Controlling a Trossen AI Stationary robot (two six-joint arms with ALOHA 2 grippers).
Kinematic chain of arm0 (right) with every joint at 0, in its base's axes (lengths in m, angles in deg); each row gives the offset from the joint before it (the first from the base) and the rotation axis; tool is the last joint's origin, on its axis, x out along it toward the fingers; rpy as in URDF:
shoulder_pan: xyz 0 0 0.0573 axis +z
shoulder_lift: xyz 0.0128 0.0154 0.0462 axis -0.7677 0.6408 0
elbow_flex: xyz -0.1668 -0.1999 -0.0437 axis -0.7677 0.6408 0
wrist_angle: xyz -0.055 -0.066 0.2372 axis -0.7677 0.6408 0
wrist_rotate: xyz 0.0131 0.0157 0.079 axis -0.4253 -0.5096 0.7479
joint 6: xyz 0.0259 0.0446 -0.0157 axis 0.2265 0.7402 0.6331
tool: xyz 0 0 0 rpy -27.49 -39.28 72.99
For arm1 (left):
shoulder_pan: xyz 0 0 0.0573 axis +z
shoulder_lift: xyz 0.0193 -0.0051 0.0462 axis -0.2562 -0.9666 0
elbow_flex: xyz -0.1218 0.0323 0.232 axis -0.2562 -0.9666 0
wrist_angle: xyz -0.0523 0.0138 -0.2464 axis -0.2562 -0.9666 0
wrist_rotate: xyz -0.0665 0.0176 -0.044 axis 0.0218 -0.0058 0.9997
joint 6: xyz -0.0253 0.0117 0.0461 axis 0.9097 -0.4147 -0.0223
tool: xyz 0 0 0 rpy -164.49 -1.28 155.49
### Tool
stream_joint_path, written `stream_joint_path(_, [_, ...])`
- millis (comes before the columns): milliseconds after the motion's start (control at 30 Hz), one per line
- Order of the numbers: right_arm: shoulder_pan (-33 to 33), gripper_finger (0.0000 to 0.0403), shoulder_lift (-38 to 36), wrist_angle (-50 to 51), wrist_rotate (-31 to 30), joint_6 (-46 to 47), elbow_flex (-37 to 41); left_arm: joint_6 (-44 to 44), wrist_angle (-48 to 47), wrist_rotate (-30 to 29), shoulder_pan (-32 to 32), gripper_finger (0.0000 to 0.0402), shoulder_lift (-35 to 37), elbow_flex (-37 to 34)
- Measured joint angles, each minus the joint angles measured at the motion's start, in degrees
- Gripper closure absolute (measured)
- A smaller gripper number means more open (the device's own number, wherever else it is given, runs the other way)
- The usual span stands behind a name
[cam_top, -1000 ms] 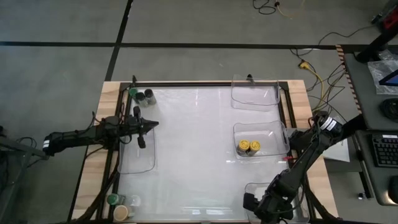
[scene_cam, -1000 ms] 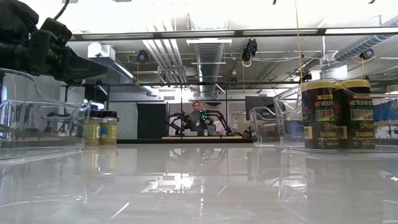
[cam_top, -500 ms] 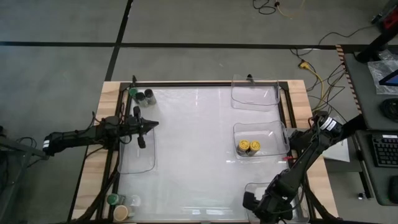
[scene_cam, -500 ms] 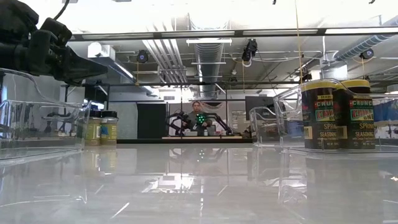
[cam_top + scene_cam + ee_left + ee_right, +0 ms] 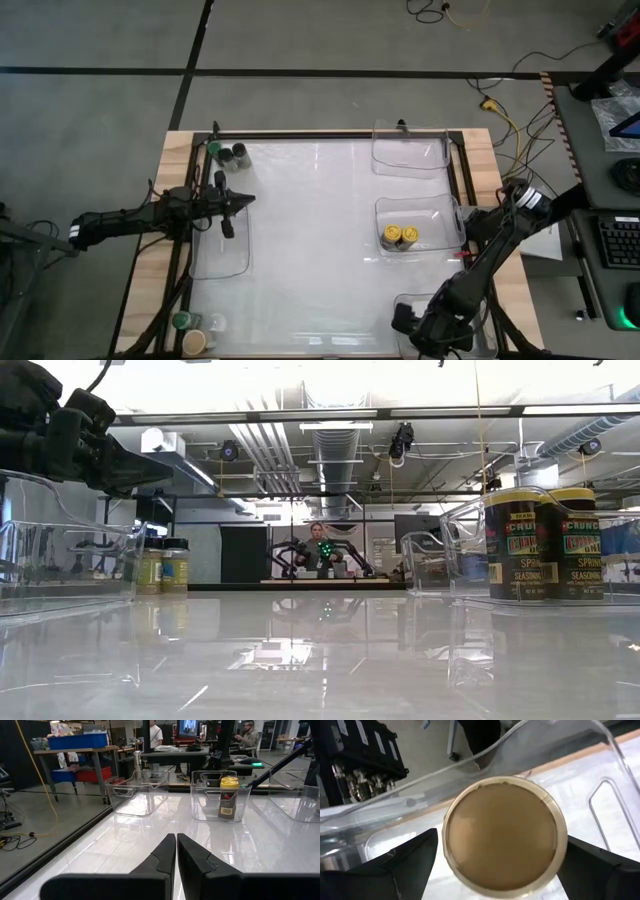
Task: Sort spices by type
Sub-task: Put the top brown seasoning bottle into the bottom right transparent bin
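Note:
My right gripper point(image 5: 502, 837) is open and points down into the near-right clear bin point(image 5: 484, 338). Its fingers stand on either side of a tan-lidded jar point(image 5: 502, 830) that stands upright in the bin. My left gripper point(image 5: 250, 199) is shut and empty, level above the far end of the left clear bin point(image 5: 225, 258). Two yellow-lidded jars point(image 5: 398, 236) stand in the middle right bin. A green-lidded jar point(image 5: 213, 150) and two black-lidded jars point(image 5: 239, 155) stand at the far left corner. A green-lidded jar point(image 5: 181, 321) and a tan-lidded jar point(image 5: 195, 341) stand at the near left corner. My right gripper comes at the tan-lidded jar from above, one finger point(image 5: 405, 865) on each side of its lid rim point(image 5: 451, 820). I cannot tell whether the fingers touch the jar. The jar stands upright on the bin's floor.
A third clear bin point(image 5: 410, 152) sits at the far right of the table. A black frame point(image 5: 330, 135) edges the white table. The middle of the table is open surface. A person point(image 5: 320, 550) is far off in the room behind.

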State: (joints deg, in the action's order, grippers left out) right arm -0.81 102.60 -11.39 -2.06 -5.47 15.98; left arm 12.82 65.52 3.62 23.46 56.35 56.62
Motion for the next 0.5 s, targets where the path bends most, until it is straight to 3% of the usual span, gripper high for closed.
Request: stream_joint_path(500, [0.0, 0.0105, -2.4, 3.6, -7.7, -2.2, -0.1, 0.0, 0.0, 0.0, 0.0, 0.04, 0.0, 0.0])
